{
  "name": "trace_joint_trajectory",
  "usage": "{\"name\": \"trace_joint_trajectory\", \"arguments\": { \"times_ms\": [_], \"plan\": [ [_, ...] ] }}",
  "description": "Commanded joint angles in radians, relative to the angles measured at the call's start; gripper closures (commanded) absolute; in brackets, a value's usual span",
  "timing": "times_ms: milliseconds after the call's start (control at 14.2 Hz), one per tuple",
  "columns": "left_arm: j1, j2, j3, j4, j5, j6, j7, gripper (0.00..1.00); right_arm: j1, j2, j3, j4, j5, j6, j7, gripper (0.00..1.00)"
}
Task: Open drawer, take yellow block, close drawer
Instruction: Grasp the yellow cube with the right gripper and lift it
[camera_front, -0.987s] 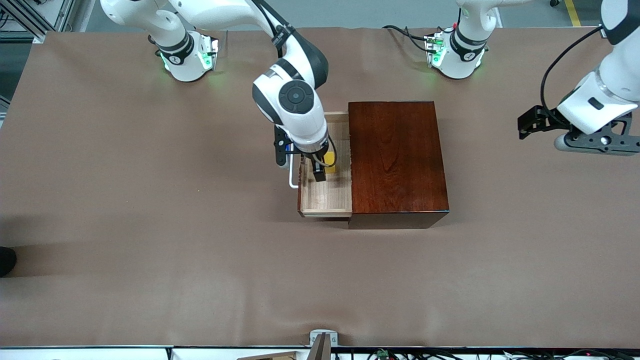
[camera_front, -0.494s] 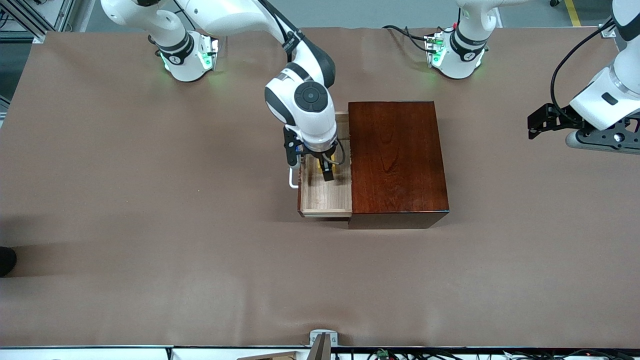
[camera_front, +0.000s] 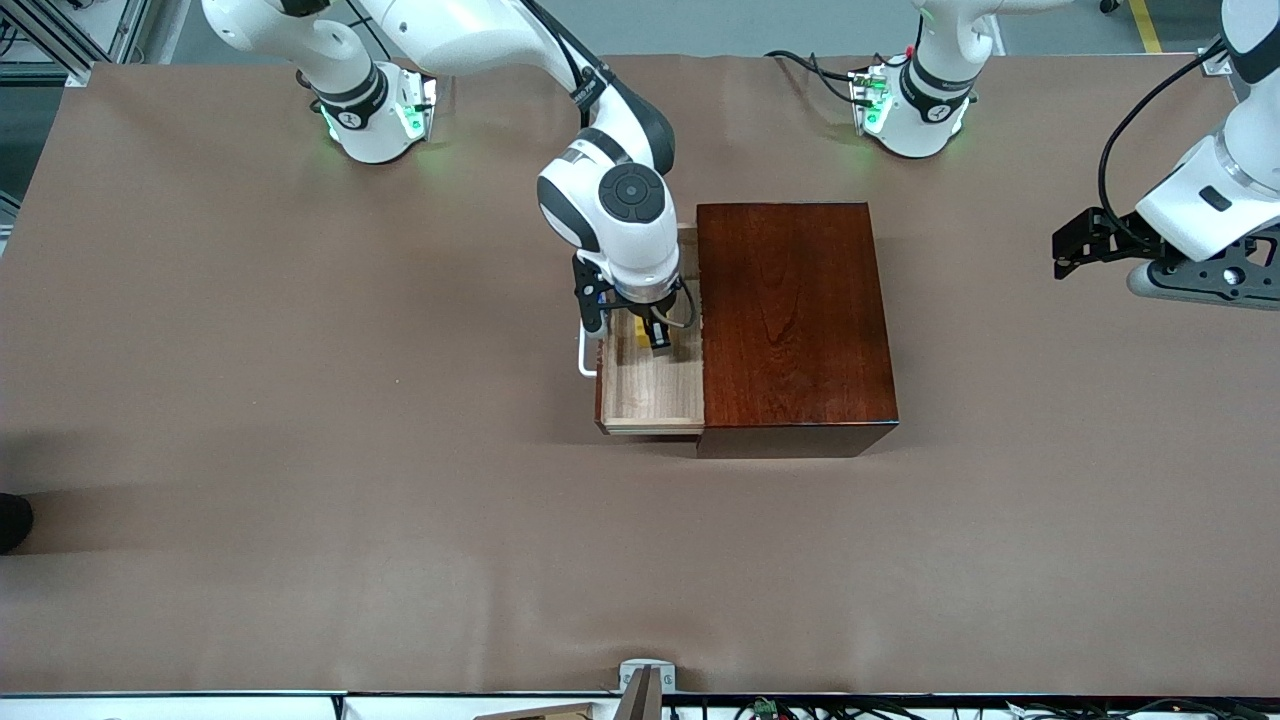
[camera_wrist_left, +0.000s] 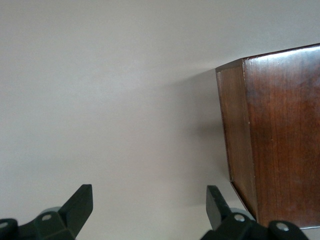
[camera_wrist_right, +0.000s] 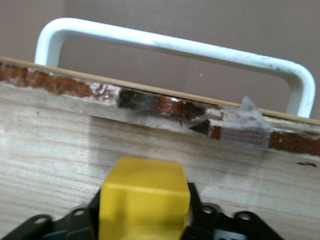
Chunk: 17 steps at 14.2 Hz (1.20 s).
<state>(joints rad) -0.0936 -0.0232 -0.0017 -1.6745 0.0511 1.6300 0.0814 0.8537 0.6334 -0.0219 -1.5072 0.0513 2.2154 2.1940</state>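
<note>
While the brown-covered table (camera_front: 300, 400) spreads wide, the mahogany box (camera_front: 790, 320) sits on it as the landmark, roughly midway between the two arms' ends. Out of the box, on the side toward the right arm's end, the drawer (camera_front: 650, 390) stands pulled open, its white handle (camera_wrist_right: 170, 47) on the outer face. Over the drawer's pale floor, beside the box, the right gripper (camera_front: 655, 335) reaches down with its fingers closing around the yellow block (camera_wrist_right: 144, 205), which sits inside the drawer. Away from the box toward the left arm's end, the left gripper (camera_wrist_left: 150, 210) waits in the air, fingers spread apart around nothing.
</note>
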Motion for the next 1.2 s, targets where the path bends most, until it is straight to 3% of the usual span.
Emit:
{"name": "trace_joint_trajectory", "arguments": {
  "times_ms": [0, 282, 635, 1128],
  "plan": [
    [-0.067, 0.003, 0.074, 0.012, -0.02, 0.004, 0.006, 0.0, -0.001, -0.004, -0.006, 0.016, -0.022, -0.002, 0.007, 1.0],
    [-0.067, 0.02, 0.074, 0.045, -0.025, 0.004, -0.009, 0.0, -0.022, -0.064, -0.009, 0.036, -0.011, -0.019, 0.01, 1.0],
    [-0.067, 0.035, 0.074, 0.07, -0.027, 0.004, -0.069, 0.0, -0.059, -0.187, -0.009, 0.036, -0.007, -0.169, -0.078, 1.0],
    [-0.067, 0.039, 0.074, 0.078, -0.062, 0.004, -0.069, 0.0, -0.169, -0.294, -0.007, 0.024, 0.012, -0.388, -0.413, 1.0]
  ]
}}
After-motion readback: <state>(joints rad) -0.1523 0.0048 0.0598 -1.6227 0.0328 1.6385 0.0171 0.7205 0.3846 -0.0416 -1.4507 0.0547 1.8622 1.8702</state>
